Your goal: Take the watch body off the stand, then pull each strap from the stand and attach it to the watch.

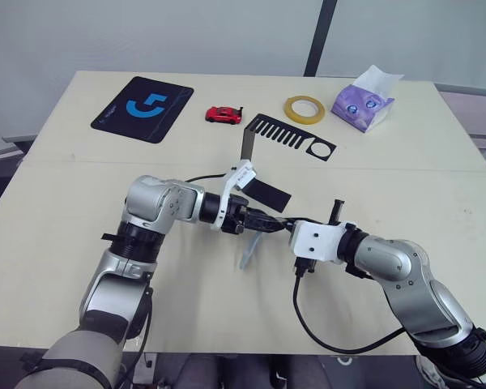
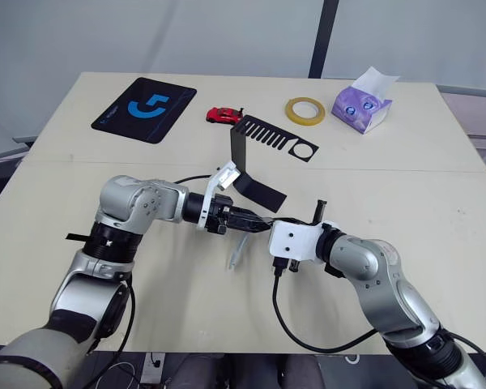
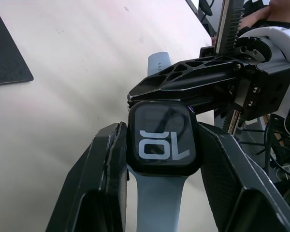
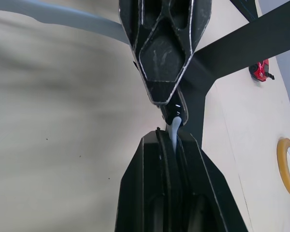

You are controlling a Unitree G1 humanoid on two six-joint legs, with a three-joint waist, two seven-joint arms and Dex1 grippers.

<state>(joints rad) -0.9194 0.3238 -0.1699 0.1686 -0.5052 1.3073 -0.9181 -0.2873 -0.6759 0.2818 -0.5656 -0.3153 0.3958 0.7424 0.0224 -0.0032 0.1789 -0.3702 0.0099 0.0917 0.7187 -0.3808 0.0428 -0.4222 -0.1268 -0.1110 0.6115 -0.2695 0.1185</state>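
Pale beige worktop [image 1: 57,235] under a grey wall, carrying clutter along the far edge. Far left: black mouse pad with a blue logo [image 1: 142,108]. Next, small red toy car [image 1: 223,114], then black bent sheet-metal stand with a slotted comb top and ring hole [image 1: 292,139], its flat foot reaching toward the near side, no watch parts seen on it. Further right, yellow tape roll [image 1: 304,109] and purple tissue pack [image 1: 362,103].

Nearer, at centre: left tool [image 1: 259,220] clamped by its two black fingers [image 3: 104,181] on the small dark rounded-square watch body with pale screen marks [image 3: 163,145], one light blue-grey flexible strap [image 3: 160,203] already fixed to the edge facing the wrist, its tail hanging to the worktop. Immediately right, touching tip to tip: right tool [image 1: 290,228] pinched shut on the second light blue-grey strap [image 4: 175,129], only a sliver showing between the fingertips.

Deciding relation: free slot of the watch body faces right, straight at the right tool; strap's long axis roughly in line with both tools. Likely needs a short sideways slide into the slot, with misalignment the main risk.
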